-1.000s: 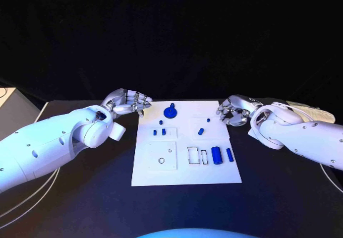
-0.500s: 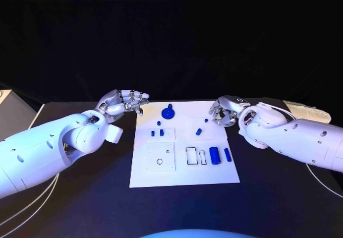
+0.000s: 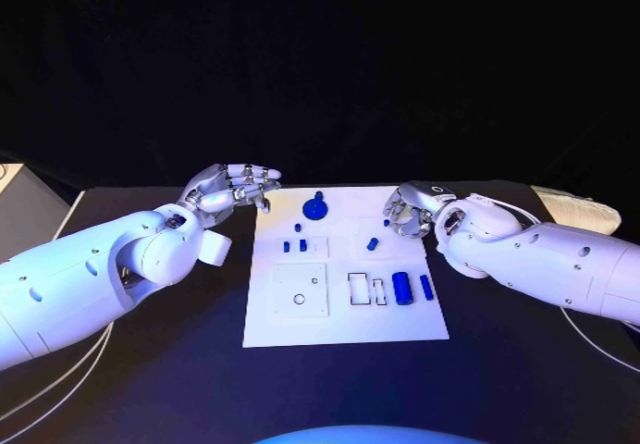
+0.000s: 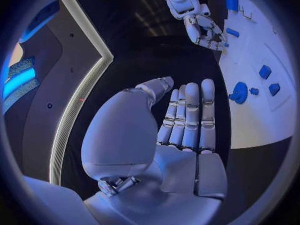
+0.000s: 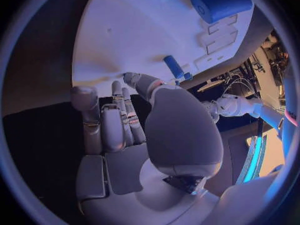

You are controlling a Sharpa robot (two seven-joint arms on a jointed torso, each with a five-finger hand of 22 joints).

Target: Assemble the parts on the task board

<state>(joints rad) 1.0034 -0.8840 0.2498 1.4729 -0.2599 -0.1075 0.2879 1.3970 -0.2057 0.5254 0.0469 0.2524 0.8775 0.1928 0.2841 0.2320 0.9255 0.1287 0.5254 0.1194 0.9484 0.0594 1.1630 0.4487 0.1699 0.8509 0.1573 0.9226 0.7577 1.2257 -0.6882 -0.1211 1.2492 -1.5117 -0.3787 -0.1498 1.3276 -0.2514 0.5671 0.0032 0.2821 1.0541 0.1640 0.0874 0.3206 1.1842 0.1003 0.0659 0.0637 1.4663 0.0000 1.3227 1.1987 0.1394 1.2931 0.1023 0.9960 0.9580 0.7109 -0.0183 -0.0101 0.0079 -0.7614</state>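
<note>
The white task board lies mid-table. On it are a round blue knob, two small blue blocks, a tilted blue peg, a thick blue cylinder and a slim blue bar. My left hand hovers off the board's far left corner, fingers straight and apart, holding nothing. My right hand hangs over the board's far right edge with loosely curved fingers and nothing in them. The right wrist view shows the cylinder and the peg ahead of the fingers.
A square inset plate and rectangular slots mark the board's near half. A pale object lies at the table's right edge. Black tabletop surrounds the board.
My right hand has moved left from beside the board to over its far right edge. The left hand has risen and turned a little.
</note>
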